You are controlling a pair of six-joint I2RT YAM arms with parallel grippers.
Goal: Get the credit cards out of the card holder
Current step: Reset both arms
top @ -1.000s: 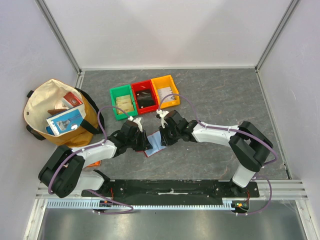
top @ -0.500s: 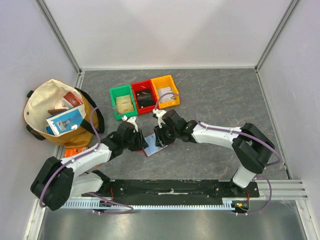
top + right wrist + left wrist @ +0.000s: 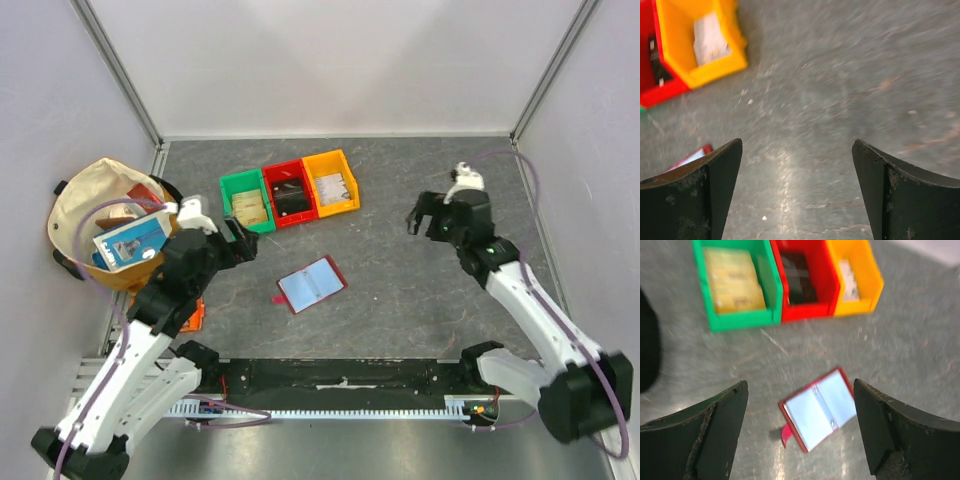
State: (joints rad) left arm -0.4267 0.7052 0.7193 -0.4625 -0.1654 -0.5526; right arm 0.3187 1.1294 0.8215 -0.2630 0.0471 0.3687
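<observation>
Top external, table [image 3: 430, 310]: we see one grey mottled surface carrying everything.
Bag [image 3: 70, 215]: one, cream cloth with a tan side, at the table's left edge. It holds a blue-and-white box [image 3: 130, 243] whose print is too small for us to read.
Left gripper [image 3: 238, 243]: one, jaws spread wide and holding nothing, raised near the green bin, apart from the card holder.
Right gripper [image 3: 424, 213]: one, fingers parted and holding nothing, over bare table on the right, well apart from the card holder.
Bins: three, touching in a row: green bin [image 3: 740, 320], red bin [image 3: 807, 314], orange bin [image 3: 860, 305]. We see yellowish cards [image 3: 732, 285] in the green, a dark card [image 3: 797, 282] in the red and a white card [image 3: 849, 282] in the orange. Their lettering is blurred.
Card holder [image 3: 312, 284]: one, lying open and flat on the table, on the arms' side of the bins and between the two arms. A thin dark-red cover shows as a rim. Two pale blue-grey clear sleeves face up, with two small metal rivets [image 3: 832, 424] at the spine. A red tab [image 3: 279, 298] pokes from its left corner.
Orange packet [image 3: 193, 316]: one, flat, beside the left arm and partly hidden by it.
</observation>
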